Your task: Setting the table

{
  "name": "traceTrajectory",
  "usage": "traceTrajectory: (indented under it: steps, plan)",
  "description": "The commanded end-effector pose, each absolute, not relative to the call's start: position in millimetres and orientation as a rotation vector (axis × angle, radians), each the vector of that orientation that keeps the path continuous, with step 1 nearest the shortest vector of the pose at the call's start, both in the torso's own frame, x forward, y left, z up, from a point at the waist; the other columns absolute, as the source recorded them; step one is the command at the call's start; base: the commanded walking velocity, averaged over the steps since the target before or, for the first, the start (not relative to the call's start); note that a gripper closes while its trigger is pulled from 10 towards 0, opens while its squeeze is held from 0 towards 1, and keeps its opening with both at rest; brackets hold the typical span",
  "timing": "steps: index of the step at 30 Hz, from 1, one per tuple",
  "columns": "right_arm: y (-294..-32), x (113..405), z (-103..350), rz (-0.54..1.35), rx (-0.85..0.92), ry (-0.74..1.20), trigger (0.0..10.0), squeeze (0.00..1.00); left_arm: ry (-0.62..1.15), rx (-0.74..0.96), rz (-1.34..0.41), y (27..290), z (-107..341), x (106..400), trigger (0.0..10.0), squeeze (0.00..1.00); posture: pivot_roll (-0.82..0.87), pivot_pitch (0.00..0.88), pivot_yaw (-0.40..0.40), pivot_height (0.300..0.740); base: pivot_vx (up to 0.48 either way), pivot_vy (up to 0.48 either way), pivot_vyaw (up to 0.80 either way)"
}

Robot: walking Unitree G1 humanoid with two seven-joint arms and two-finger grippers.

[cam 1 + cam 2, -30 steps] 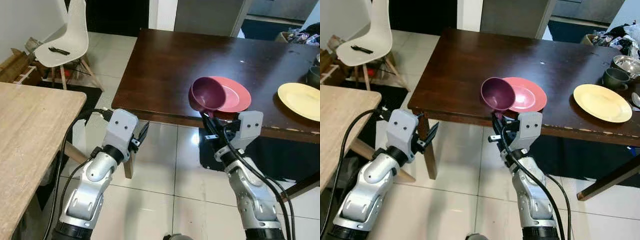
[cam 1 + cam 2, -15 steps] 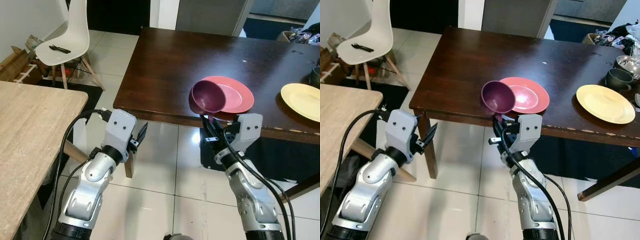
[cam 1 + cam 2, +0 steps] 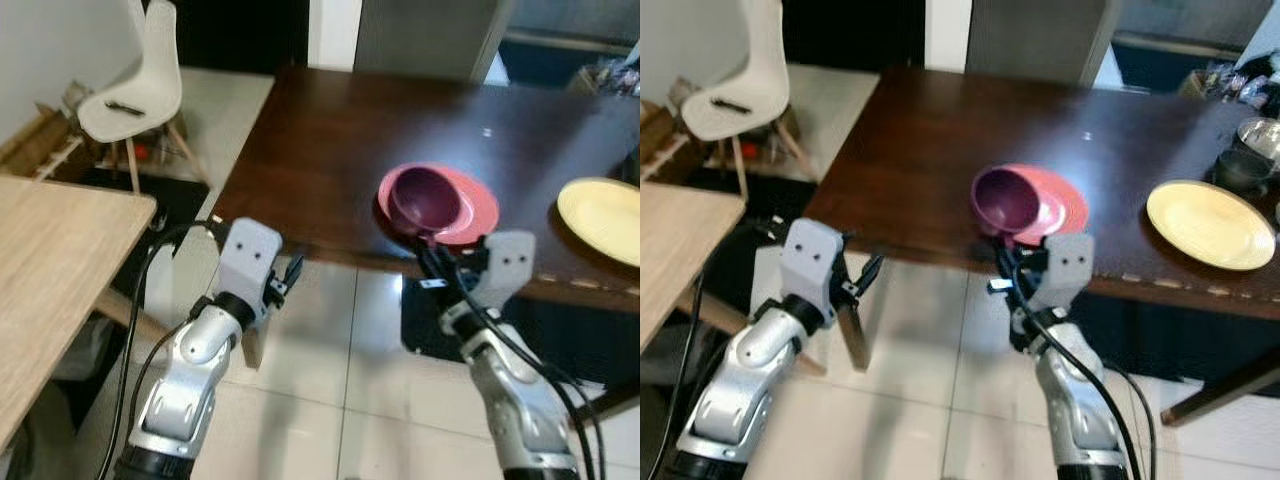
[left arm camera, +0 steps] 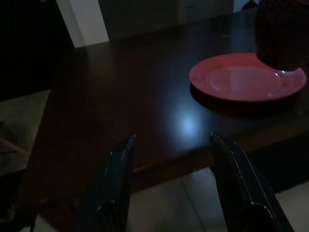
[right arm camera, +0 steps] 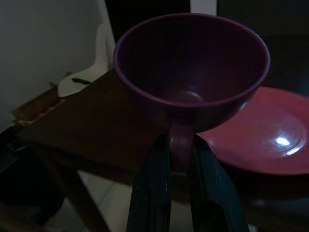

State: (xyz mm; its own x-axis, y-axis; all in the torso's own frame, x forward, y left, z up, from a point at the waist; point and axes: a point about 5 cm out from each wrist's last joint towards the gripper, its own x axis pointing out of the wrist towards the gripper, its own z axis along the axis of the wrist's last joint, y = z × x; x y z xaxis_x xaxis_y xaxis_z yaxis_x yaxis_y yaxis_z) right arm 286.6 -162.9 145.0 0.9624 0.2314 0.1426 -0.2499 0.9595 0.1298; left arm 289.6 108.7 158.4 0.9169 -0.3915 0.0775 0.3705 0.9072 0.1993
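dark tabletop (image 3: 340, 130) ahead of us | red plate (image 3: 470, 205) near its front edge | purple cup (image 3: 1005, 198) above plate's near-left rim, our right tool (image 5: 179, 154) clamped narrow on its handle | left tool (image 4: 169, 181) wide, holding nothing, just short of tabletop edge

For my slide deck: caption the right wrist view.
Right gripper holds a purple cup by its handle above a red plate on the dark table.
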Motion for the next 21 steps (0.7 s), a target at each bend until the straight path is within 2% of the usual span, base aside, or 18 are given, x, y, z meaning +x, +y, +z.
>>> traceTrajectory:
  steps: [1, 21]
  plan:
    - [-159.7, 285.3, 144.6, 0.252, 0.163, -0.128, 10.0, 0.00, -0.082, 0.181, -0.378, 113.6, 152.4, 290.6, 10.0, 0.00, -0.12, 0.026, 0.027, 0.740, 0.480, 0.000, 0.00]
    - [-158.9, 286.3, 144.1, 0.250, 0.163, -0.125, 10.0, 0.00, -0.090, 0.179, -0.388, 111.7, 155.0, 290.5, 10.0, 0.00, -0.12, 0.026, 0.027, 0.740, 0.463, 0.000, 0.00]
